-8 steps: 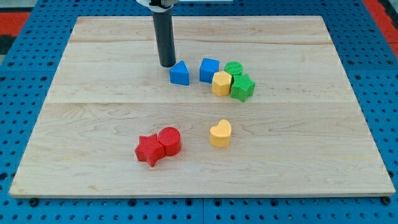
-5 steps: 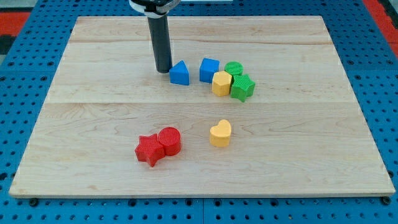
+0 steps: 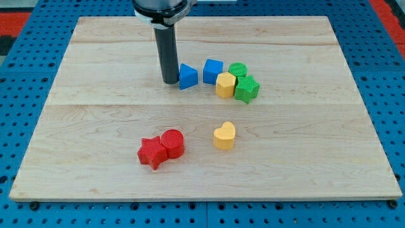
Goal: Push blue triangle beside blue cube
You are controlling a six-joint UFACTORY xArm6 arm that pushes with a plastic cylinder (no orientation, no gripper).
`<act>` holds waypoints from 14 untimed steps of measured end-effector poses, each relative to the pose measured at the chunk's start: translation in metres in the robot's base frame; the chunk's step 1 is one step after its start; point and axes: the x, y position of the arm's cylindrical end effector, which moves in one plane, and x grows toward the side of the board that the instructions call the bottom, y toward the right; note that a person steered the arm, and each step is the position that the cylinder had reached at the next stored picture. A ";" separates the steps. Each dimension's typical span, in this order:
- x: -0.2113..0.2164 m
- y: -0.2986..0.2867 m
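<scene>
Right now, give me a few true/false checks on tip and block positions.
1. My tip sits against the view's left side of the blue triangle. True.
2. The blue triangle already touches the blue cube. False: a strip of bare board shows between them.
3. The yellow heart lies alone, toward the view's bottom from the blue cube. True.
4. The red star and red cylinder are far apart. False: they sit pressed together.
5. The green blocks lie at the view's left of the blue cube. False: they are at its right, next to a yellow block.
</scene>
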 end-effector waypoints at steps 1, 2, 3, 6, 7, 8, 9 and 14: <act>-0.002 0.005; -0.004 0.005; -0.008 0.003; -0.032 0.002; -0.034 0.002; -0.049 -0.001; -0.063 0.003; -0.044 0.030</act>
